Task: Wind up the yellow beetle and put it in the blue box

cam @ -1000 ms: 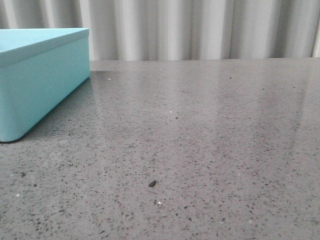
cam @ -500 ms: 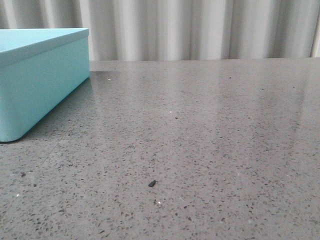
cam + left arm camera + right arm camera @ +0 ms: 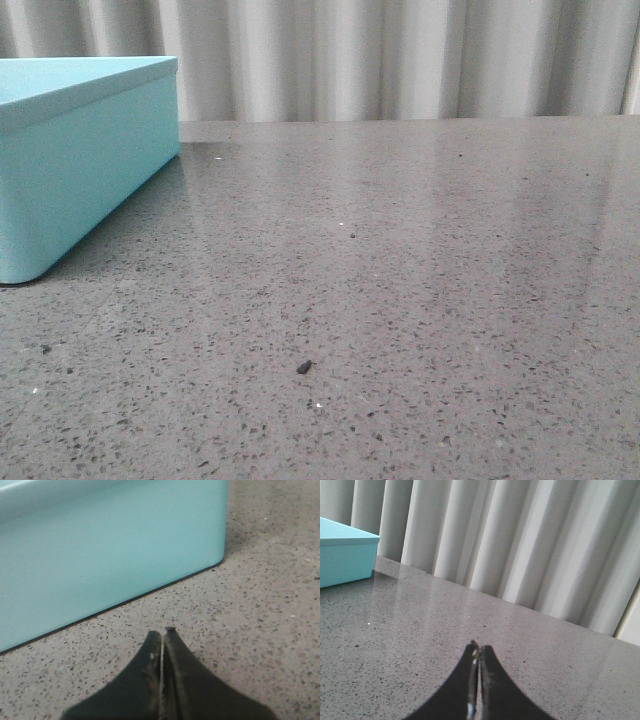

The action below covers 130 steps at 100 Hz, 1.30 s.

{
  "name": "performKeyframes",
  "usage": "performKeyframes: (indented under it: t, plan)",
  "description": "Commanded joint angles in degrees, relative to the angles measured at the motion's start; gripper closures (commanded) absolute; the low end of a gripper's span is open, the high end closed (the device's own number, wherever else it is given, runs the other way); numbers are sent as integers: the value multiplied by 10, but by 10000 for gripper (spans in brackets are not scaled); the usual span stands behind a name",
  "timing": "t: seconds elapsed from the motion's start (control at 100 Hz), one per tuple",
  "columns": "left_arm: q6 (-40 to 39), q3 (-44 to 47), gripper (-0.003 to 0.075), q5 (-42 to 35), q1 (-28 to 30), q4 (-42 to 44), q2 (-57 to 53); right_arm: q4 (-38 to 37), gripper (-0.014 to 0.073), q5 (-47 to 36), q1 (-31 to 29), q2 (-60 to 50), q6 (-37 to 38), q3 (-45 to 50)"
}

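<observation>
The blue box stands at the far left of the grey speckled table; it also shows in the left wrist view and small in the right wrist view. My left gripper is shut and empty, low over the table just short of the box's side wall. My right gripper is shut and empty above bare table, well away from the box. The yellow beetle is out of view in every frame. Neither gripper shows in the front view.
A pleated white curtain hangs behind the table's far edge. A small dark chip lies on the table near the front middle.
</observation>
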Motion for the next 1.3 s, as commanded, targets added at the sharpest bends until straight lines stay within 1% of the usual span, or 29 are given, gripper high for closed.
performKeyframes:
  t: [0.0, 0.37, 0.59, 0.66, 0.77, 0.94, 1.02, 1.13, 1.29]
  plan:
    - [-1, 15, 741, -38, -4, -10, 7, 1, 636, -40, 1, -8, -5, -16]
    - [-1, 15, 741, -39, -4, -10, 7, 4, 636, -43, 1, -8, -5, -16]
    - [-1, 15, 741, -39, -4, -11, 7, 6, 636, -104, 1, -8, -5, -17]
    - [-1, 15, 741, -39, -4, -11, 7, 6, 636, -105, 1, -8, -5, -17]
    - [-1, 15, 741, -39, -4, -11, 7, 6, 636, -99, 1, -8, -5, -17]
    - [-1, 15, 741, -39, -4, -11, 7, 6, 636, -39, 1, -8, -5, -16]
    - [-1, 15, 741, -39, -4, -11, 7, 6, 636, -33, 1, -8, -5, -10]
    - [-1, 15, 741, -39, -4, -11, 7, 6, 636, -33, 1, -8, -5, 19]
    - [-1, 15, 741, -39, -4, -11, 7, 30, 636, -33, -14, -8, -5, 69]
